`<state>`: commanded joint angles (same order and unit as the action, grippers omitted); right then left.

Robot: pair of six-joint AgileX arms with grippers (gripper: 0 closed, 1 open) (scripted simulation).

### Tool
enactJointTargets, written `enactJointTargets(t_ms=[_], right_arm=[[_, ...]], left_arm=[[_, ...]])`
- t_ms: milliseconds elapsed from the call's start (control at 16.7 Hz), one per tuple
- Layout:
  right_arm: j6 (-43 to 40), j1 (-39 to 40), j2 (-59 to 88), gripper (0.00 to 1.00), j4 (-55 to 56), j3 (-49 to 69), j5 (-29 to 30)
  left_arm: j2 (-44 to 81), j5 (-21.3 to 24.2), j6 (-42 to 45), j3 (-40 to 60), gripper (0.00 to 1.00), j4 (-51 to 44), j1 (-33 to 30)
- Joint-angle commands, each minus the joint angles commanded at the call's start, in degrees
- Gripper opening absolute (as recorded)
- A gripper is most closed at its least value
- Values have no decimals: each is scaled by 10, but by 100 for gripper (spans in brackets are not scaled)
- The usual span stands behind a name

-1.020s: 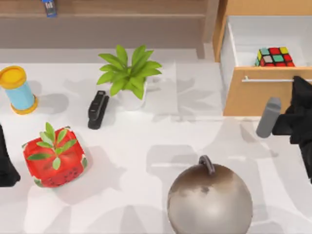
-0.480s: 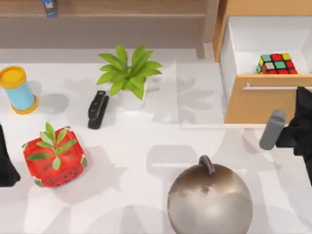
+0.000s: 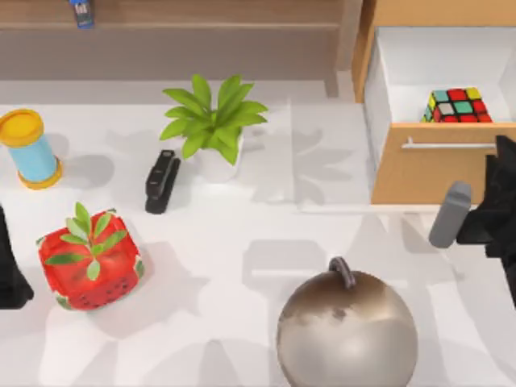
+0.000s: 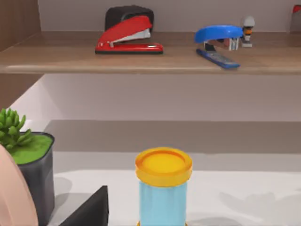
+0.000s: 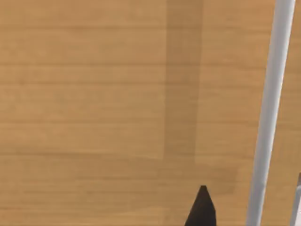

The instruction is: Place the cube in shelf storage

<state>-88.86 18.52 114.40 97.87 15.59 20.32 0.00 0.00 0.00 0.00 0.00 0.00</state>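
Wooden drawer front (image 3: 431, 165) half-hides the cube (image 3: 456, 106); right gripper's (image 3: 493, 193) grip seemingly unreadable.

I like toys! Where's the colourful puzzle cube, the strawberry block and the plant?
puzzle cube (image 3: 459, 104), top view, top stickers.
strawberry block (image 3: 90, 268), top view, red top face.
plant (image 3: 212, 119), top view, green leaves.

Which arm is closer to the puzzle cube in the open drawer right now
Right. The right gripper sits just in front of the drawer holding the cube; the left arm is parked at the table's far left edge.
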Motion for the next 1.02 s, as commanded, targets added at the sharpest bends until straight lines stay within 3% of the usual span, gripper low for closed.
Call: enactJointTargets(t_ms=[240, 300, 1020], right_arm=[[0, 0, 0, 98, 0, 0, 0], [0, 0, 0, 100, 0, 0, 0], [0, 11, -3, 100, 24, -26, 12]], left_arm=[[0, 0, 0, 0, 100, 0, 0], [0, 0, 0, 0, 100, 0, 0], [0, 0, 0, 0, 100, 0, 0]])
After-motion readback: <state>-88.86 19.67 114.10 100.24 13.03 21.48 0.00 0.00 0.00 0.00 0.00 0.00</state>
